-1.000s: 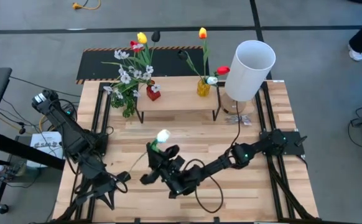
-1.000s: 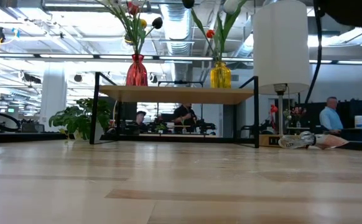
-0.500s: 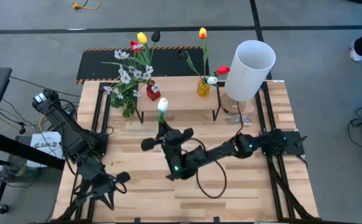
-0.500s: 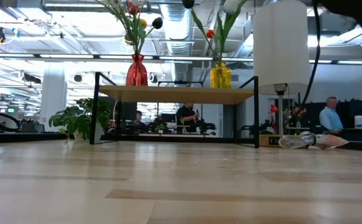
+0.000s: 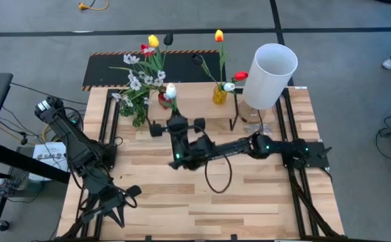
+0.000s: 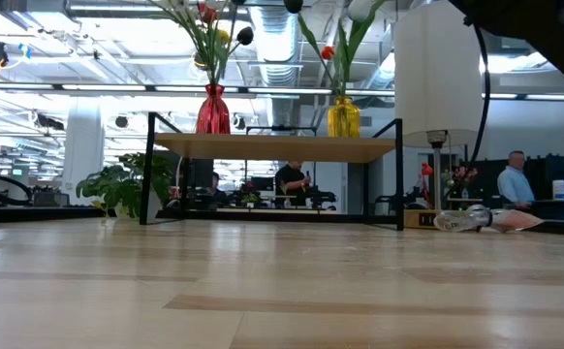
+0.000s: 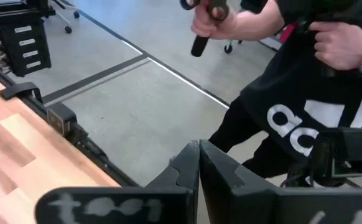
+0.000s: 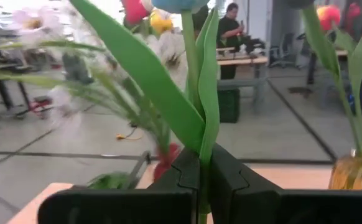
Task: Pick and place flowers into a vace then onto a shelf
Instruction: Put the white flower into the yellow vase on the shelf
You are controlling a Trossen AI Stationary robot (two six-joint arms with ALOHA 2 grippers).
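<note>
My right gripper (image 5: 176, 122) is over the middle of the table, just in front of the shelf (image 5: 202, 111), shut on a white tulip (image 5: 170, 91) whose head is close to the red vase (image 5: 164, 101). That vase holds several flowers (image 5: 144, 67). A yellow vase (image 5: 220, 95) on the shelf holds tulips (image 5: 219, 35) too. In the low view both the red vase (image 6: 213, 109) and the yellow vase (image 6: 342, 116) stand on the shelf (image 6: 277, 147). My left gripper (image 5: 120, 205) waits shut near the table's near left corner. My right gripper pinches the white tulip's green stem and leaf bases (image 8: 204, 146) between its two fingers (image 8: 184, 171). The stem and a long leaf (image 8: 143, 68) rise out past the fingertips. The flower is lifted clear of the table, its head toward the far edge.
A tall white lamp (image 5: 270, 66) stands at the shelf's right end. A bushy green sprig (image 5: 139, 114) lies by the shelf's left leg. A small wrapped object (image 6: 481, 219) lies near the lamp base. A person (image 7: 305, 81) stands beyond the table's edge in the left wrist view.
My right gripper has carried the white tulip from the near middle of the table toward the far edge, up to the shelf and the red vase, turning so that the flower head points toward the far side. It has stayed shut on the stem.
</note>
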